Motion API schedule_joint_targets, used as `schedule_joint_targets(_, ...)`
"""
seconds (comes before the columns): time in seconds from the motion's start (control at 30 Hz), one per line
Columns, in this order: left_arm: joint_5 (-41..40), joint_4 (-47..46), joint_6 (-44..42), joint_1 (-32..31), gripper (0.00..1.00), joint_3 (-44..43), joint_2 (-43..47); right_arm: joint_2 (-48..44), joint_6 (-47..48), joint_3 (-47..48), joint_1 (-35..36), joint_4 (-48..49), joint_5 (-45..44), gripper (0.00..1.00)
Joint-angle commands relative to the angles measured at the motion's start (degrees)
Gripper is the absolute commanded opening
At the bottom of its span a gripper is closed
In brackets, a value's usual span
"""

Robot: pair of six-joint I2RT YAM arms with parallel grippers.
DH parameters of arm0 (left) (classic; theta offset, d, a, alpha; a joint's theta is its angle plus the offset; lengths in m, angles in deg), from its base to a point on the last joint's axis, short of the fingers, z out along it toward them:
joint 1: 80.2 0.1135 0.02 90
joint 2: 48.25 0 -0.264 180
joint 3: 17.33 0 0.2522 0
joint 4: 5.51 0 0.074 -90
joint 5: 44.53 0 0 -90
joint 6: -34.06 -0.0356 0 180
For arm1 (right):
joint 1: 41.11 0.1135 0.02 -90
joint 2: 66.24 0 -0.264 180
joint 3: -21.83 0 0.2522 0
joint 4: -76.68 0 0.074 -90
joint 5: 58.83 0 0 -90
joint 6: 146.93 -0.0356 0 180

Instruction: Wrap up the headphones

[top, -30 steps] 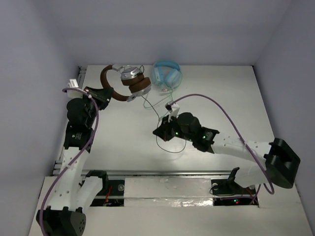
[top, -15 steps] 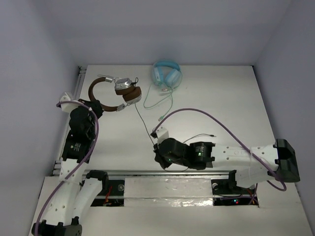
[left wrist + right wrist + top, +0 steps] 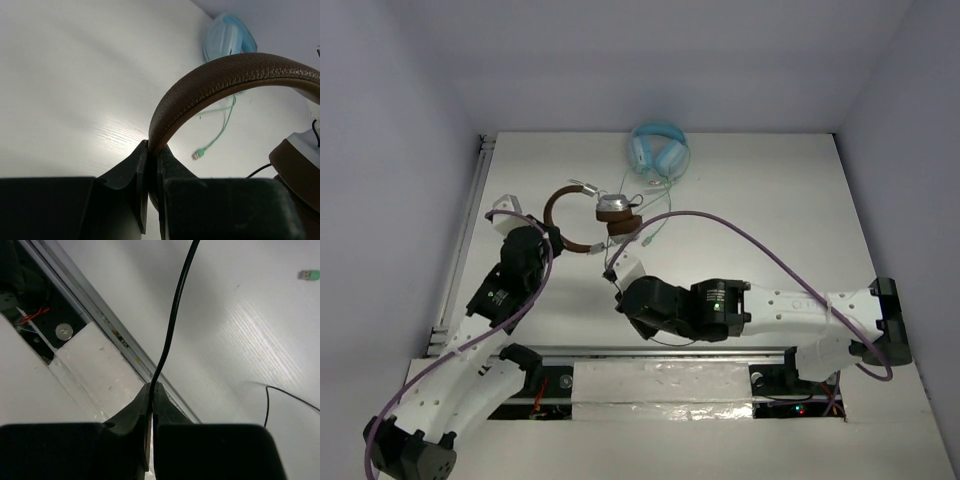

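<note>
The brown headphones (image 3: 567, 200) hang above the table at centre left, silver earcups (image 3: 613, 205) and brown cushions (image 3: 624, 226) to the right. My left gripper (image 3: 556, 237) is shut on the brown headband (image 3: 225, 75), which arches out of the jaws in the left wrist view, where that gripper (image 3: 152, 150) fills the bottom. My right gripper (image 3: 616, 281), just below the earcups, is shut on the thin dark cable (image 3: 175, 315). The cable rises straight from its jaws (image 3: 151, 386). More dark cable lies loose on the table (image 3: 290, 396).
The light blue headphones (image 3: 658, 150) lie at the back centre, their pale green cable (image 3: 655, 218) trailing toward the brown pair, its green plug (image 3: 200, 154) on the table. A metal rail (image 3: 100, 315) and foil-covered base run along the near edge.
My left gripper has carried the headphones from the back left toward the table's centre. My right gripper, holding the cable, has moved nearer, and now sits just under the earcups.
</note>
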Motion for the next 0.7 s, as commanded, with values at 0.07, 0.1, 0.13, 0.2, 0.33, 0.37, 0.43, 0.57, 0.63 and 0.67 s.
schedule_joint_targets(0.07,-4.96,0.39,-0.78,-7.53,0.00,-1.28,-2.13,-0.27,5.44,5.40,-0.32,-6.22,-8.07,0.00)
schedule_joint_targets(0.1,-5.14,1.20,-1.14,-7.54,0.00,-1.29,-2.66,-1.24,5.97,5.58,-1.02,-6.22,-8.17,0.00)
schedule_joint_targets(0.13,-5.06,1.47,-1.84,-9.02,0.00,-1.29,-2.92,-2.20,6.41,5.66,-1.02,-6.13,-8.52,0.00)
schedule_joint_targets(0.2,-4.88,3.04,-2.46,-11.13,0.00,-1.81,-4.33,-4.48,7.81,5.93,-2.77,-6.31,-10.00,0.00)
schedule_joint_targets(0.33,-0.14,4.90,-4.56,-14.83,0.00,-4.70,-7.49,-4.41,8.70,7.33,-5.42,-10.24,-11.68,0.00)
schedule_joint_targets(0.37,0.65,5.33,-5.01,-15.88,0.00,-5.50,-8.37,-4.24,8.70,7.51,-6.03,-11.04,-12.47,0.00)
schedule_joint_targets(0.43,3.37,7.09,-7.19,-16.41,0.00,-7.78,-9.34,-4.50,9.22,7.69,-6.03,-13.06,-13.44,0.00)
schedule_joint_targets(0.57,7.42,10.34,-13.26,-16.42,0.00,-11.04,-11.80,-6.60,9.57,6.73,-8.31,-14.65,-15.55,0.00)
schedule_joint_targets(0.63,9.79,11.93,-15.98,-16.42,0.00,-13.23,-12.42,-7.31,10.10,5.76,-9.37,-14.57,-15.73,0.00)
schedule_joint_targets(0.67,10.93,12.10,-18.00,-16.42,0.00,-13.59,-12.59,-7.75,10.28,5.23,-10.16,-14.48,-15.81,0.00)
